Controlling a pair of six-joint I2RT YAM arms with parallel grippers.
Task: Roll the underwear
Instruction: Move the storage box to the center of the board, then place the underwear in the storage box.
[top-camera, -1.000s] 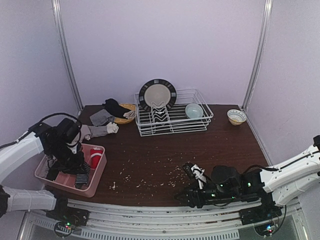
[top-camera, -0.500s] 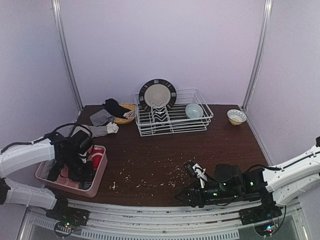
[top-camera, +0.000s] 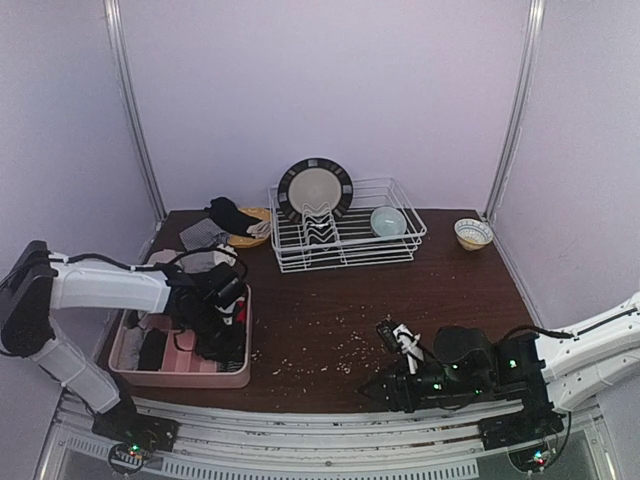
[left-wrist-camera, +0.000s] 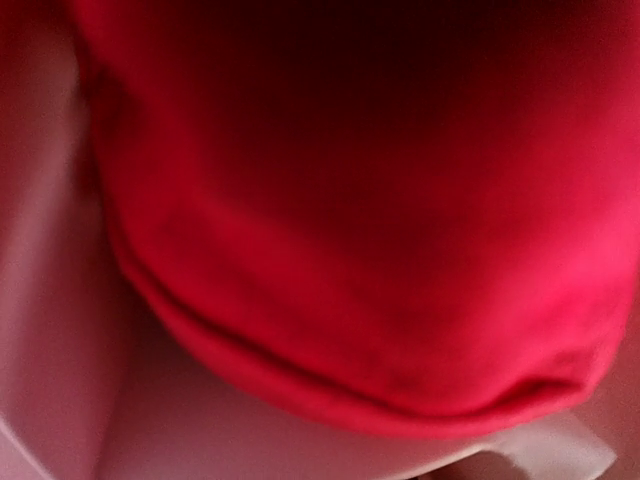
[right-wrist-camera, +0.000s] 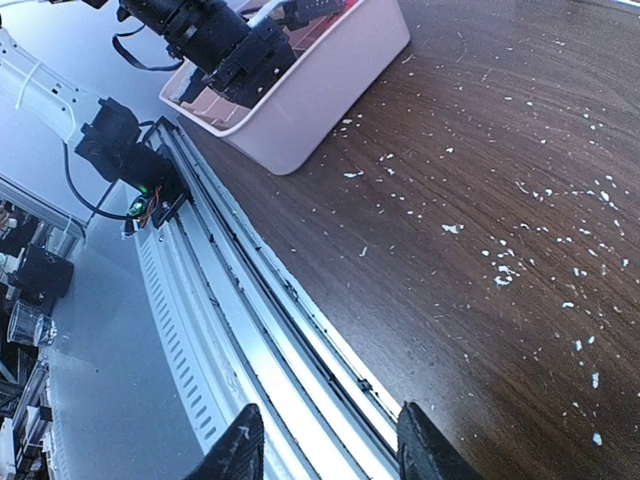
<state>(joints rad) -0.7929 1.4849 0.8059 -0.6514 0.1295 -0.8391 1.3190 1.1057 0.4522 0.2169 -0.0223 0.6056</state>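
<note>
Underwear (left-wrist-camera: 350, 220), the red pair, lies in the pink tray (top-camera: 180, 378), which has slid inward from the table's (top-camera: 450, 290) left edge with the left gripper (top-camera: 222, 340) buried inside, grip unclear; right gripper (right-wrist-camera: 325, 450) half-open, empty, so no rolling is under way.

Your widest lane crosses the middle of the table (top-camera: 320, 290), only crumbs (top-camera: 345, 348) on it. The dish rack (top-camera: 350, 245) walls off the back; the pink tray (top-camera: 180, 379), with the left arm (top-camera: 110, 285) over it, fills the near left; the right arm (top-camera: 590, 345) lies low along the near right edge.
</note>
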